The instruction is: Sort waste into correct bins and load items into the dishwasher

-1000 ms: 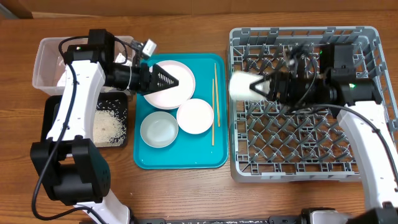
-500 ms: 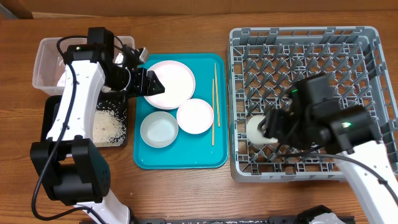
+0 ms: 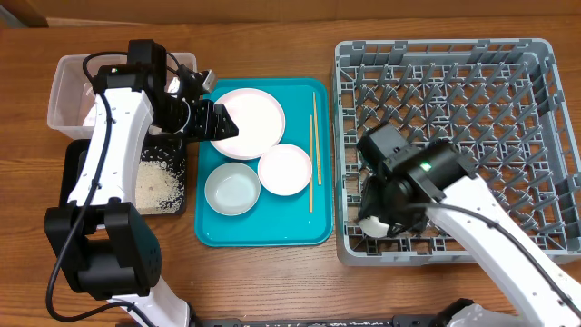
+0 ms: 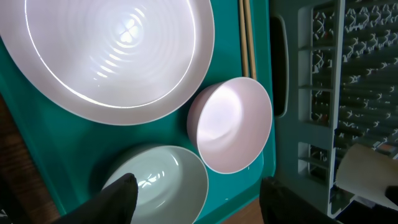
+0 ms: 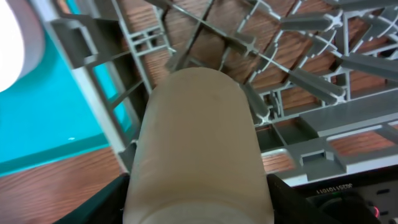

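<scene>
My right gripper (image 3: 381, 216) is shut on the small white cup (image 5: 196, 143) and holds it low over the front left corner of the grey dish rack (image 3: 508, 54). The cup (image 3: 369, 223) is mostly hidden under the arm in the overhead view. My left gripper (image 3: 227, 125) is open and empty over the left edge of the round white plate (image 3: 252, 118). In the left wrist view its fingers (image 4: 196, 199) straddle the near white bowl (image 4: 158, 180), with the other bowl (image 4: 233, 130) and the plate (image 4: 118, 50) beyond. Two chopsticks (image 3: 314, 150) lie on the teal tray (image 3: 263, 232).
The clear tub (image 3: 68, 86) stands at the far left, with white paper inside. The black tray (image 3: 163, 177) in front of it holds loose rice. The two bowls (image 3: 231, 189) (image 3: 285, 169) sit side by side on the teal tray.
My right gripper carried the cup from the rack's upper left down to its front left corner. My left gripper stayed open and drew back slightly to the left of the plate.
</scene>
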Motion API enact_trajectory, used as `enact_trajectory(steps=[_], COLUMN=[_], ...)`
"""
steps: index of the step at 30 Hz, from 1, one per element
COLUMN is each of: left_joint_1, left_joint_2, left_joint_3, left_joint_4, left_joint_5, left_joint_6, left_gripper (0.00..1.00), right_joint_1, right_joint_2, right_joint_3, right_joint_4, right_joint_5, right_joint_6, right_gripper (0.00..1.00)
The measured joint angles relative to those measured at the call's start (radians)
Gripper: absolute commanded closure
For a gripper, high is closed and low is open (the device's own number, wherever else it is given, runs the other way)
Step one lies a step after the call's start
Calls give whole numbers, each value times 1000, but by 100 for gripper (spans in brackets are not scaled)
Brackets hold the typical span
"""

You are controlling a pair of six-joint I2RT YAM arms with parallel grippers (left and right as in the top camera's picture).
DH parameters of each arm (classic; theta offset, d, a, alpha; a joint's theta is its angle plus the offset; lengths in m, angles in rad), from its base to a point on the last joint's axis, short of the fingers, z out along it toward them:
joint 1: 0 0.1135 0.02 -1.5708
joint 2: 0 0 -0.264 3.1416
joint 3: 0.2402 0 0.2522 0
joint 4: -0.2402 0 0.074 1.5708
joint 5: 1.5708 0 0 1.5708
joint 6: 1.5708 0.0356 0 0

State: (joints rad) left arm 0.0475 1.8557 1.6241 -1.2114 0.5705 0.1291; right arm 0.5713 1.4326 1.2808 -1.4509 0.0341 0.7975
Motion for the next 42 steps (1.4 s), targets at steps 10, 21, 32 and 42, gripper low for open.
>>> enact_trajectory(steps=[10, 21, 32, 42], left_joint_1=[0, -2, -2, -2], left_joint_2=[0, 0, 0, 0], left_joint_3=[0, 0, 0, 14], left_joint_4=[0, 0, 0, -8], left_joint_5=[-3, -4, -4, -7], left_joint_6=[0, 0, 0, 0], left_gripper=[34, 34, 31, 33], right_joint_1=[6, 6, 5, -1], right_joint_2=[102, 102, 102, 106], right_joint_3=[-23, -24, 159, 302], right_joint_4=[79, 108, 24, 286], right_joint_5=[-1, -5, 35, -20], right_joint_6=[14, 14, -15, -118], right_gripper=[16, 3, 0, 13])
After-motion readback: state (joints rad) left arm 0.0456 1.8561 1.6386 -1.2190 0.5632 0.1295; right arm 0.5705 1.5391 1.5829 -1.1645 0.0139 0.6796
